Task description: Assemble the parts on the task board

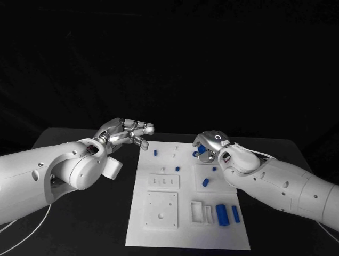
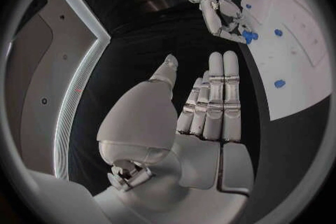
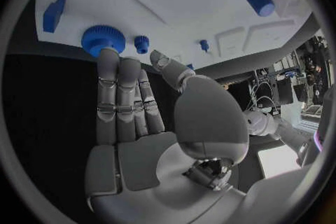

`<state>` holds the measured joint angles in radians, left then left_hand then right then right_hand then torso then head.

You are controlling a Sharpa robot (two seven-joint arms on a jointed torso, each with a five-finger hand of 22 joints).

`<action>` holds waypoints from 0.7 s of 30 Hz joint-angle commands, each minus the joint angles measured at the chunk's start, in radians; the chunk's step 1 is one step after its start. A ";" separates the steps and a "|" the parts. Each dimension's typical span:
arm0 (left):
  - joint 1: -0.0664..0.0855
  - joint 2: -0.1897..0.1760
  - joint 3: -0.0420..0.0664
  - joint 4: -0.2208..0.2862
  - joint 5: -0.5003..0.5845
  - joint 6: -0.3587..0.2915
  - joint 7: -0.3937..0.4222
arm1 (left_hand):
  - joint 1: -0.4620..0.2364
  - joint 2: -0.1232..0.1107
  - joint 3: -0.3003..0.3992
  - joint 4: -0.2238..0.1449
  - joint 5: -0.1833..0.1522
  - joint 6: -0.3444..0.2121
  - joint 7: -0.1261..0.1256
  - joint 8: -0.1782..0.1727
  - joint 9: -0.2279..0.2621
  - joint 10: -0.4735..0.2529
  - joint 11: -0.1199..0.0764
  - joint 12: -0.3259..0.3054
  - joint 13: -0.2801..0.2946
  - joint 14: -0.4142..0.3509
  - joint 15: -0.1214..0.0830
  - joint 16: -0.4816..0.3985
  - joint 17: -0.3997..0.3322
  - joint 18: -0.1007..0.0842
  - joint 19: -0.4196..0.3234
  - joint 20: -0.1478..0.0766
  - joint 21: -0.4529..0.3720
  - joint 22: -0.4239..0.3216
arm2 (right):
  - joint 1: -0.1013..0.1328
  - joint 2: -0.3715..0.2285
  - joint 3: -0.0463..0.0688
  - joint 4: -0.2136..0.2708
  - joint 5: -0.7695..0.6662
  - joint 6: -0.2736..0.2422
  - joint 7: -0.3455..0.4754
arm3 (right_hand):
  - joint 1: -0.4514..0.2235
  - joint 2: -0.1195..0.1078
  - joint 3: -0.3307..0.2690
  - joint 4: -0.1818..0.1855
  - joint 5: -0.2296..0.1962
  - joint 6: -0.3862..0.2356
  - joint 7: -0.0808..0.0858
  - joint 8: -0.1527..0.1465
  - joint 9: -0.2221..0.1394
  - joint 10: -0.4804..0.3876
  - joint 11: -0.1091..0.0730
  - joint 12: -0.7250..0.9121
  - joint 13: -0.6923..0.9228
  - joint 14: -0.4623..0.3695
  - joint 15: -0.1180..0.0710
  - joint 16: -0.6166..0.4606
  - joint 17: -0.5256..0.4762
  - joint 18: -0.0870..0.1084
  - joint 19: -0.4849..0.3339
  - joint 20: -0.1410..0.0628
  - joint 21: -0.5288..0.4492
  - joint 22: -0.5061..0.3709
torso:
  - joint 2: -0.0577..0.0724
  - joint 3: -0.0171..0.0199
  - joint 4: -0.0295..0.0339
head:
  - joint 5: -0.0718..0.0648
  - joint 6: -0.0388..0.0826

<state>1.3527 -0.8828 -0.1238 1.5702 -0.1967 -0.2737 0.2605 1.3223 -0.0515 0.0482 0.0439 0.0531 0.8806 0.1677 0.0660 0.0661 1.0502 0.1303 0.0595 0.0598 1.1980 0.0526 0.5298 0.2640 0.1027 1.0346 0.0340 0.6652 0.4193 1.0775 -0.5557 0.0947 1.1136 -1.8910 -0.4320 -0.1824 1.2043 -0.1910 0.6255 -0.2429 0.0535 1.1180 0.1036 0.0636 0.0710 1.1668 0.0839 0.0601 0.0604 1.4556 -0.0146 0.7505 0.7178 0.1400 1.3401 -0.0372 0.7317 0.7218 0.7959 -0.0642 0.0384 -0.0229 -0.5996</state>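
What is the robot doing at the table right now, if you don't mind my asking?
It is assembling small blue parts on the white task board. The right robot hand is at the board's far edge, its fingertips touching a blue gear there; whether it grips the gear is unclear. The left robot hand hovers off the board's far left corner, holding nothing. Two blue cylinders lie near the board's front right, and a few small blue pieces sit mid-board.

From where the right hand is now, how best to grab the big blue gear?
Probably by its toothed rim, from above. The gear lies flat near the board's far edge with a raised hub on top, right at the right hand's fingertips. Pinch across the rim; the hub looks too small.
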 commanded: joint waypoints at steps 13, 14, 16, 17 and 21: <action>0.002 0.012 0.002 -0.015 -0.011 0.023 -0.001 | 0.001 -0.013 0.002 0.005 -0.003 -0.003 0.002 -0.003 -0.001 -0.008 0.002 0.003 0.000 -0.005 0.004 0.004 -0.001 0.012 -0.007 0.003 0.005 0.000 | -0.001 0.015 -0.001 -0.019 0.005 0.033 -0.007 | 0.009 0.007 0.024 -0.012 -0.006 0.008 0.003 -0.001 0.000 0.007 -0.005 -0.003 -0.001 0.000 0.002 0.010 -0.003 -0.009 0.002 -0.002 -0.006 0.042 | 0.015 -0.0036 0.0003 | -0.003 0.008; 0.002 0.013 0.002 -0.015 -0.011 0.023 -0.001 | 0.001 -0.013 0.003 0.006 -0.003 -0.005 0.002 -0.004 -0.001 -0.010 0.002 0.003 0.000 -0.006 0.004 0.004 -0.002 0.012 -0.008 0.004 0.006 0.000 | -0.001 0.016 -0.002 -0.019 0.005 0.035 -0.006 | 0.009 0.009 0.025 -0.011 -0.006 0.009 0.004 0.000 0.000 0.008 -0.005 -0.002 -0.001 0.000 0.002 0.010 -0.003 -0.009 0.002 -0.002 -0.006 0.044 | 0.016 -0.0041 0.0008 | -0.004 0.009; 0.002 0.013 0.002 -0.015 -0.011 0.023 -0.002 | 0.001 -0.013 0.003 0.006 -0.003 -0.005 0.002 -0.004 -0.001 -0.010 0.002 0.003 0.000 -0.006 0.004 0.004 -0.002 0.012 -0.008 0.004 0.006 0.000 | -0.001 0.018 -0.002 -0.020 0.006 0.039 -0.005 | 0.010 0.014 0.027 -0.011 -0.006 0.016 0.003 0.001 0.001 0.016 -0.008 -0.002 -0.001 0.000 0.001 0.011 -0.002 -0.010 0.004 -0.003 -0.003 0.050 | 0.017 -0.0046 0.0004 | -0.003 0.009; 0.002 0.013 0.002 -0.015 -0.011 0.024 -0.002 | 0.001 -0.013 0.003 0.006 -0.003 -0.005 0.002 -0.004 -0.001 -0.010 0.002 0.003 0.000 -0.006 0.004 0.004 -0.002 0.012 -0.008 0.004 0.006 0.000 | -0.001 0.018 -0.002 -0.020 0.006 0.041 -0.004 | 0.010 0.018 0.028 -0.010 -0.006 0.021 0.003 0.002 0.002 0.023 -0.009 -0.001 0.000 0.000 0.000 0.012 -0.002 -0.010 0.005 -0.003 -0.002 0.054 | 0.017 -0.0048 0.0005 | -0.003 0.009; 0.002 0.013 0.002 -0.016 -0.011 0.024 -0.002 | 0.001 -0.013 0.003 0.006 -0.003 -0.005 0.002 -0.004 -0.001 -0.010 0.002 0.003 0.000 -0.006 0.004 0.004 -0.002 0.012 -0.008 0.004 0.006 0.000 | -0.001 0.020 -0.003 -0.018 0.008 0.048 -0.001 | 0.010 0.031 0.026 -0.008 -0.006 0.037 -0.001 0.002 0.003 0.042 -0.015 -0.002 -0.001 0.000 -0.003 0.016 0.000 -0.014 0.006 -0.006 0.002 0.069 | 0.018 -0.0050 -0.0004 | -0.001 0.010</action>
<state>1.3534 -0.8722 -0.1234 1.5537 -0.2032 -0.2671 0.2543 1.3262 -0.0552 0.0507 0.0463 0.0531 0.8806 0.1677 0.0660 0.0661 1.0466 0.1339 0.0595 0.0597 1.1980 0.0525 0.5298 0.2632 0.1012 1.0310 0.0376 0.6651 0.4190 1.0772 -0.5374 0.0918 1.0945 -1.8822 -0.4088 -0.1881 1.2131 -0.1679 0.6475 -0.2538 0.0536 1.1477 0.1030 0.0636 0.0734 1.2005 0.0694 0.0601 0.0603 1.4555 -0.0146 0.7622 0.7161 0.1380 1.3439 -0.0409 0.7318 0.7882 0.8122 -0.0685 0.0385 -0.0261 -0.5901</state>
